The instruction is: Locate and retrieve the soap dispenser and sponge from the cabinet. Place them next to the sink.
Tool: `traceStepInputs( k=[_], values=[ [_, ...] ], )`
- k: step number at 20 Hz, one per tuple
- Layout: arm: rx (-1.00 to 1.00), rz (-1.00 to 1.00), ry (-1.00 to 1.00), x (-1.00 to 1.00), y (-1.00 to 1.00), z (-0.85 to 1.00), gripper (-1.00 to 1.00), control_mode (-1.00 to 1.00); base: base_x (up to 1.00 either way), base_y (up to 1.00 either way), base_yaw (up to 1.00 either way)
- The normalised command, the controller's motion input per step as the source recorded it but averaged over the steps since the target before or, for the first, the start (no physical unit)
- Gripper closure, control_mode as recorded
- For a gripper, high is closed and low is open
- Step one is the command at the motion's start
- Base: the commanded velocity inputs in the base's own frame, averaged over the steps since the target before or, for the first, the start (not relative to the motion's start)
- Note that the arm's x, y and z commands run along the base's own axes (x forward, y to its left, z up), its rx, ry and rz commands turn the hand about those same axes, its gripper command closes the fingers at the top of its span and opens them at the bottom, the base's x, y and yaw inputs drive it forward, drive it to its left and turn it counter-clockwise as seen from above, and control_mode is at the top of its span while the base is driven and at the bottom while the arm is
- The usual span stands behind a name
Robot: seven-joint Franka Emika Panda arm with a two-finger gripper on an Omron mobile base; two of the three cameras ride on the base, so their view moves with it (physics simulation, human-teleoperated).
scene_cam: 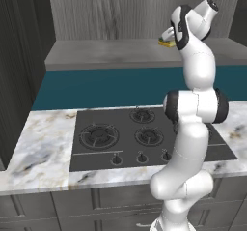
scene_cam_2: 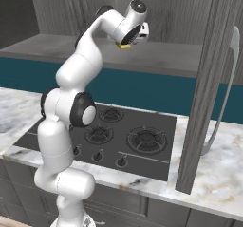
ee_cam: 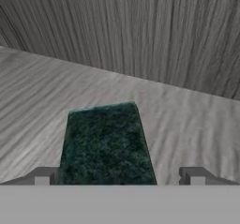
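Observation:
The sponge [ee_cam: 107, 143], a flat block with a dark green top and a yellow body, lies on the light grey shelf [scene_cam: 106, 53] of the dark wood-grain cabinet [scene_cam_2: 161, 12]. My gripper [ee_cam: 119, 176] hangs right over it, open, one fingertip on each side of the sponge's near end, apart from it. From the left base view the hand [scene_cam: 168, 34] sits just above the sponge's yellow edge [scene_cam: 167, 44]. In the right base view the sponge [scene_cam_2: 125, 46] peeks out under the gripper [scene_cam_2: 128, 42]. The soap dispenser and the sink are out of view.
Below the shelf a black stovetop [scene_cam: 125, 138] with burners and knobs is set in a marbled counter [scene_cam: 43, 148]. A teal wall strip [scene_cam: 106, 87] runs behind it. A dark upright panel [scene_cam_2: 206, 93] with a curved pale bar [scene_cam_2: 227, 83] stands at the right.

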Motion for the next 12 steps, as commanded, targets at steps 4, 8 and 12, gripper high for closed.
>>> traceStepInputs(
  k=[4, 8, 12],
  values=[
    [0.00, 0.01, 0.00, 0.06, 0.03, -0.05, -1.00, -1.00, 0.00, 0.00, 0.00],
    [0.00, 0.01, 0.00, 0.06, 0.02, -0.07, -1.00, -1.00, 0.00, 0.00, 0.00],
    [0.00, 0.02, 0.00, 0.05, 0.02, -0.09, 1.00, -1.00, 0.00, 0.00, 0.00]
  ],
)
